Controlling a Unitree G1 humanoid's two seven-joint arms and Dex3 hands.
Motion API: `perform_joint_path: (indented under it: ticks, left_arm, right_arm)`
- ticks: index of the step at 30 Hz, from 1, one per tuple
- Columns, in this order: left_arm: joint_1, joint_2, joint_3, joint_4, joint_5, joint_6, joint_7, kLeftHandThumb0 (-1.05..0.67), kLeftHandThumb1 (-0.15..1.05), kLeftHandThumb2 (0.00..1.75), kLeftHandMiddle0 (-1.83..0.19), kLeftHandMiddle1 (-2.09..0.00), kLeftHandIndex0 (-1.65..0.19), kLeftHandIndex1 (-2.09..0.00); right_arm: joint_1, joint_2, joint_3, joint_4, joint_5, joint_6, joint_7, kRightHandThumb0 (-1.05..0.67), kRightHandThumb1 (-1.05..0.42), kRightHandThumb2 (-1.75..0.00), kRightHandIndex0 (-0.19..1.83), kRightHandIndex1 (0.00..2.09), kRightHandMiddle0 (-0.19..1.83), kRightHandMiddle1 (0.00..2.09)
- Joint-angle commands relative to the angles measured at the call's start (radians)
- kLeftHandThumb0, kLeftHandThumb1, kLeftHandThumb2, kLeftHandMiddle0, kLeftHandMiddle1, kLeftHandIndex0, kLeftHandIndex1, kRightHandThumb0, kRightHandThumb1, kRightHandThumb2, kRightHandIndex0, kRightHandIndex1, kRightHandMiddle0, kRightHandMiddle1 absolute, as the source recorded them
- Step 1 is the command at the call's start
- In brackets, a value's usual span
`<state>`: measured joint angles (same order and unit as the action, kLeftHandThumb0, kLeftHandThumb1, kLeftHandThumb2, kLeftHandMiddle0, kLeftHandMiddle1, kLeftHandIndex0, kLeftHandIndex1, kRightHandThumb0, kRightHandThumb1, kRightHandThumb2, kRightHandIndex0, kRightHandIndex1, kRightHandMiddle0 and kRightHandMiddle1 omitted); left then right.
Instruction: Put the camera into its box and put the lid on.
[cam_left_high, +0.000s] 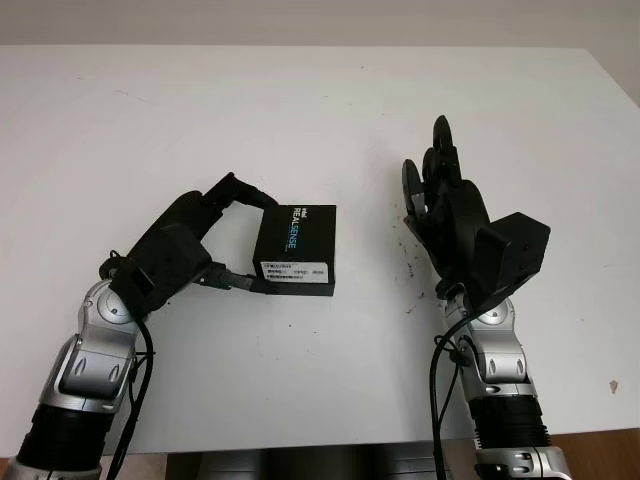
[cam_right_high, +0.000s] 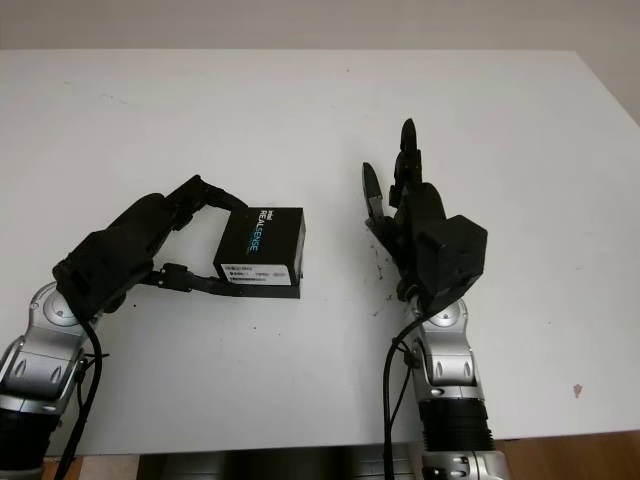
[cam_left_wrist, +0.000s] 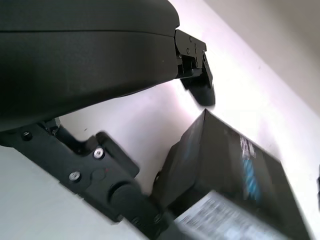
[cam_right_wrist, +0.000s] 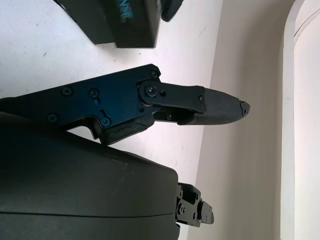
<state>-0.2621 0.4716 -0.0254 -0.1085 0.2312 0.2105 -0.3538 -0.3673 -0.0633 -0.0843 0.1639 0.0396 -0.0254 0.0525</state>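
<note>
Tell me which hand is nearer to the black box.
Left. The left hand is at the black box, its fingers reaching around the box's left side and far and near edges. The right hand is open, off to the box's right, apart from it.

Bright, even light floods the white table (cam_left_high: 320, 110), and shadows stay soft and short beneath the black box (cam_left_high: 296, 252) and both arms. The box top gives back a dull sheen. In the left wrist view the box's label (cam_left_wrist: 225, 220) smears into motion blur at lower right, with white glare behind it. The right wrist view holds sharp, its right side washed pale.
</note>
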Motion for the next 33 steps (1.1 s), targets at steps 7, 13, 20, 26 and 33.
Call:
perform_joint_path:
  ticks: [7, 13, 20, 26, 33]
  left_arm:
    - [0.044, 0.041, -0.005, -0.109, 0.006, 0.029, -0.052, -0.71, 0.92, 0.05, 0.19, 0.00, 0.16, -0.02]
    - [0.051, 0.051, 0.000, -0.149, -0.009, 0.083, -0.081, -0.68, 0.87, 0.04, 0.19, 0.00, 0.19, -0.03]
    - [0.052, 0.062, 0.009, -0.147, -0.030, 0.095, -0.105, -0.65, 0.87, 0.05, 0.19, 0.00, 0.19, -0.01]
    - [0.032, 0.089, 0.052, -0.187, -0.070, 0.129, -0.128, -0.74, 0.98, 0.09, 0.17, -0.02, 0.16, -0.04]
    - [-0.171, 0.178, 0.149, -0.208, -0.107, 0.168, -0.137, -0.81, 1.05, 0.12, -0.21, -0.43, -0.19, -0.19]
  right_arm:
    - [0.006, -0.007, 0.000, -0.013, 0.007, 0.002, 0.006, -0.72, -1.05, -0.50, -0.19, 0.02, -0.18, 0.05]
    - [0.005, -0.002, -0.001, -0.012, 0.016, 0.006, 0.005, -0.72, -1.05, -0.50, -0.19, 0.02, -0.18, 0.05]
    - [0.005, -0.008, 0.003, -0.007, 0.013, -0.002, 0.007, -0.72, -1.05, -0.50, -0.19, 0.02, -0.17, 0.05]
    - [0.001, -0.009, 0.002, -0.021, 0.016, 0.026, 0.010, -0.71, -1.05, -0.50, -0.18, 0.03, -0.16, 0.06]
    - [-0.031, -0.054, 0.000, -0.026, 0.012, 0.052, 0.046, -0.71, -1.05, -0.50, -0.19, 0.02, -0.18, 0.05]
